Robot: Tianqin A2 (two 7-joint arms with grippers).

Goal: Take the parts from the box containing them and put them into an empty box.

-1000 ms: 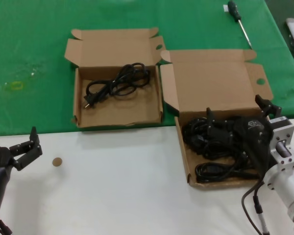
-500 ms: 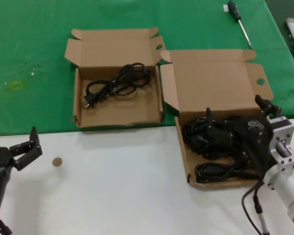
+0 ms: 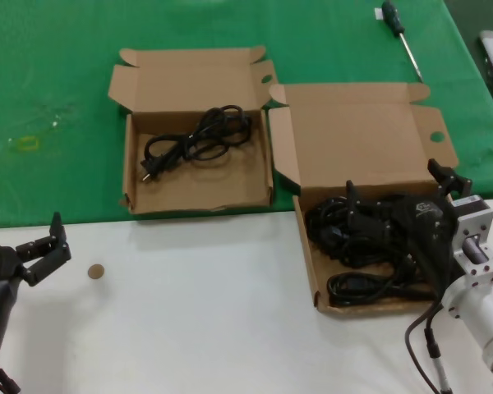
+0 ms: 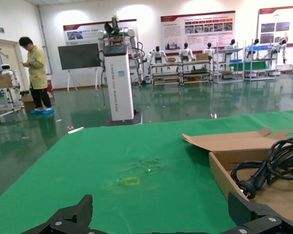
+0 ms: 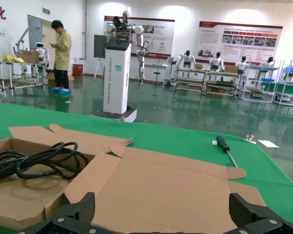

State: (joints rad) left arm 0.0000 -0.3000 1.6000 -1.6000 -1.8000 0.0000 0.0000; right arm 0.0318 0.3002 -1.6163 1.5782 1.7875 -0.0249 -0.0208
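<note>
While the right gripper (image 3: pixel 398 201) hovers above the larger cardboard box (image 3: pixel 357 139) in the head view, the pickup step is judged to be in hand. Its black fingers are spread wide, one by the box's right wall, the other above the tangled power cables (image 3: pixel 353 238) that fill the box floor; no cable is touched, and nothing is seen pinched. The next move is judged to call for a lowering and closing of the fingers on one cable, a lift clear of the walls, then a carry across to the smaller box (image 3: pixel 193 131), set just beside it on the green cloth (image 3: pixel 49 82). One coiled cable (image 3: pixel 195 139) is already lying in that smaller box. The left gripper (image 3: pixel 43 250) is parked low over the white table (image 3: pixel 197 328), fingers apart, nothing held, near a small brown disc (image 3: pixel 95 271). A screwdriver (image 3: pixel 398 29) is left well apart at the far edge.

Over to the left wrist view: two spread black fingertips (image 4: pixel 73 217) are seen with only green cloth between them, and the coiled cable (image 4: pixel 268 168) is glimpsed in the smaller box.

Right wrist view now: the fingertips (image 5: pixel 75 212) are held wide apart over the tall lid panel (image 5: pixel 161 195), with no cable seen between them.
</note>
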